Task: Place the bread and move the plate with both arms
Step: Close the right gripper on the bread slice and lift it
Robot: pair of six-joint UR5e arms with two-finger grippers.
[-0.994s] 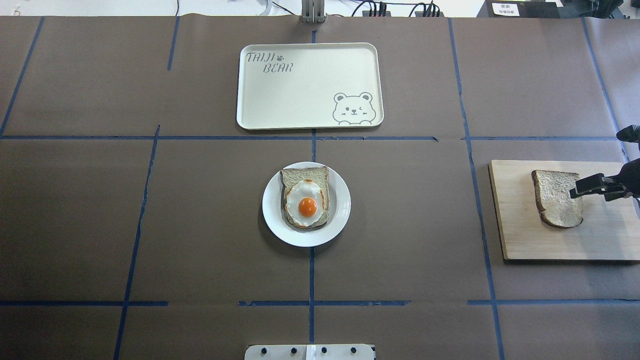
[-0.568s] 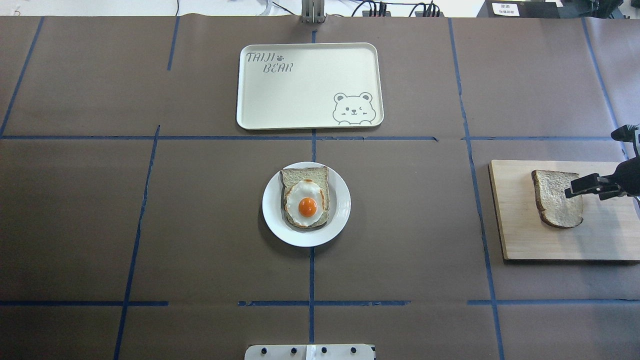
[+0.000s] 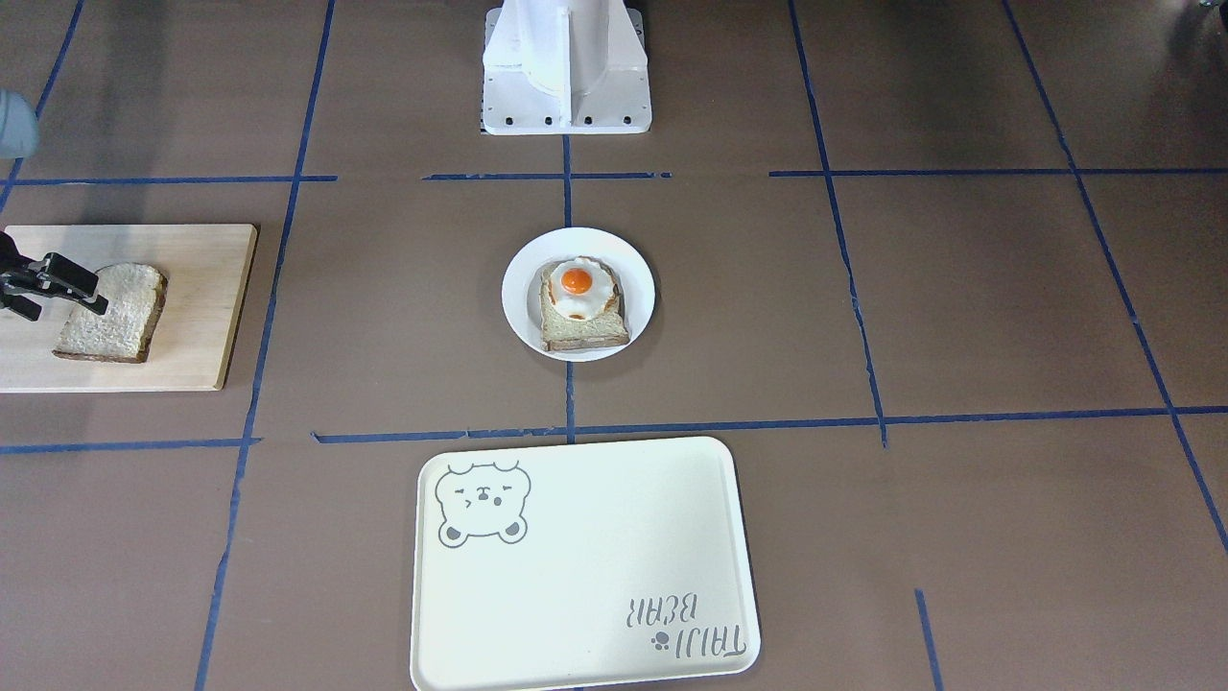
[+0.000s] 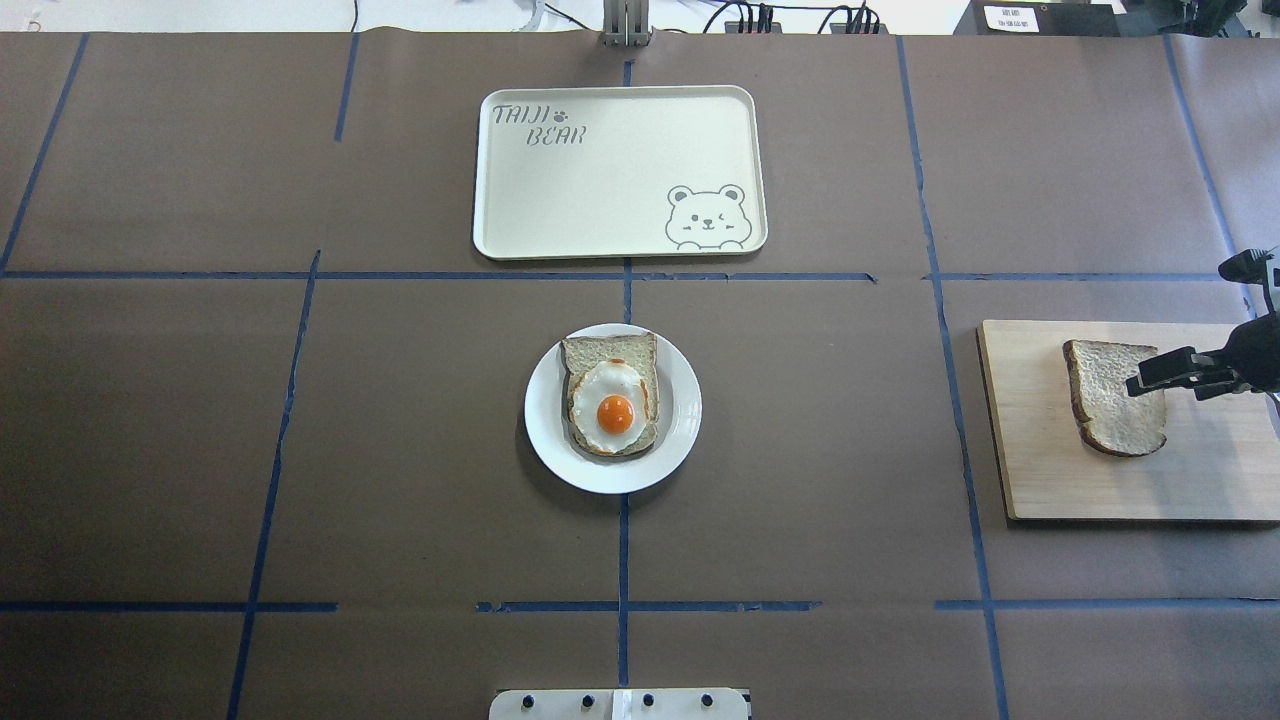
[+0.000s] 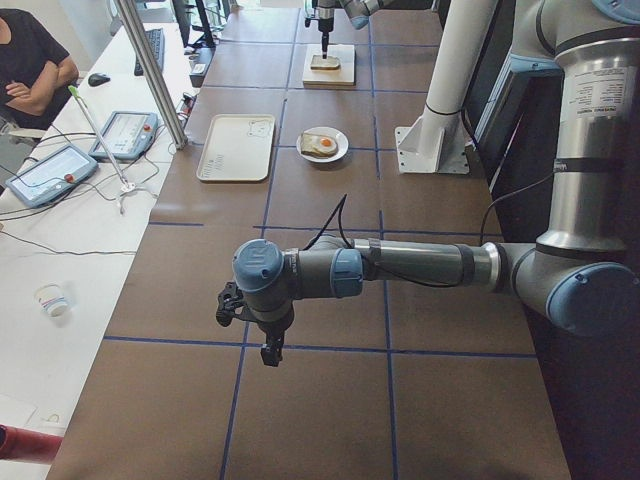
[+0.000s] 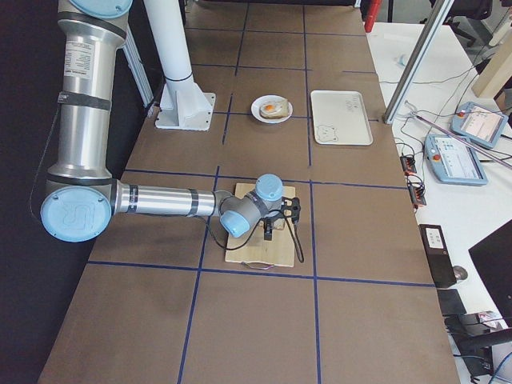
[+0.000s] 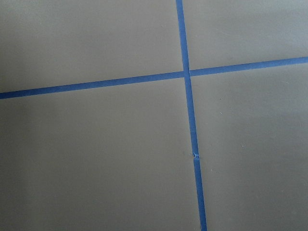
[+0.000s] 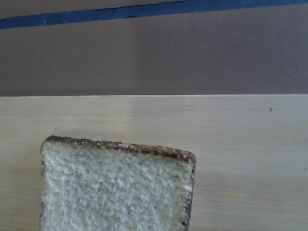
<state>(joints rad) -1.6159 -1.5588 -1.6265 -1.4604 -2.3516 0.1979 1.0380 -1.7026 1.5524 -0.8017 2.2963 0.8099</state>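
Bread (image 4: 1110, 400) lies flat on wooden board (image 4: 1040, 480), at the right edge of the overhead view. Right gripper (image 4: 1140, 382) hangs over the slice's right-hand side; jaws wide open, not gripping it. Plate (image 4: 683, 400) sits at frame centre, carrying egg-topped toast (image 4: 613, 400), well apart from the board. Cream bear tray (image 4: 600, 200) is above the plate, upper centre. Left gripper (image 5: 270, 355) is low in the left side view, pointing down over brown table cover (image 5: 330, 400); spread or closed, cannot tell.
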